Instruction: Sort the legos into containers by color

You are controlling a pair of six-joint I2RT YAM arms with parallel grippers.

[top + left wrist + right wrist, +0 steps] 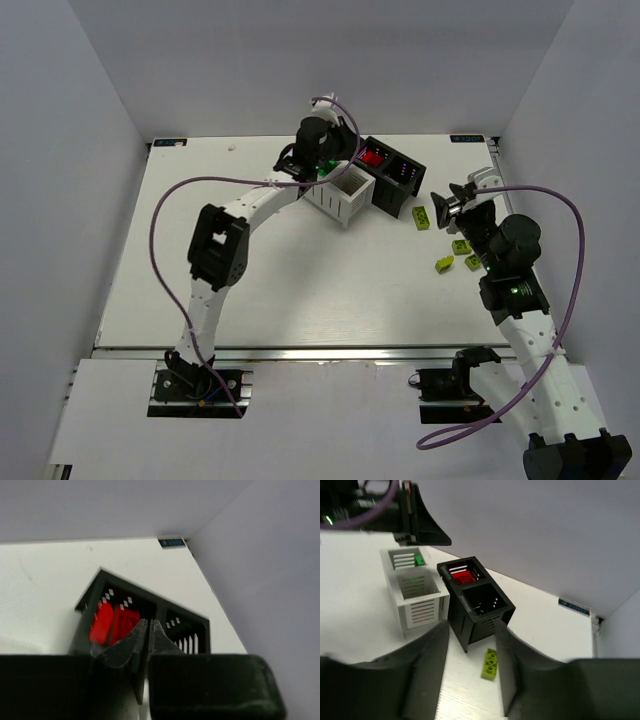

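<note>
My left gripper (322,165) hovers over the far cell of the white container (345,207), shut with nothing between its fingers (149,626). A dark green lego (419,560) lies in that cell. Red legos (112,622) fill one cell of the black container (390,200); its other cell looks empty. My right gripper (450,197) hangs open above the table beside the black container (470,612). A yellow-green lego (490,663) lies flat on the table below the gap between its fingers. More yellow-green legos (461,246) lie to the right.
The two containers stand touching at the back middle of the table, the white container (417,605) to the left. Grey walls close in the table on three sides. The left arm's purple cable (160,230) loops over the left half.
</note>
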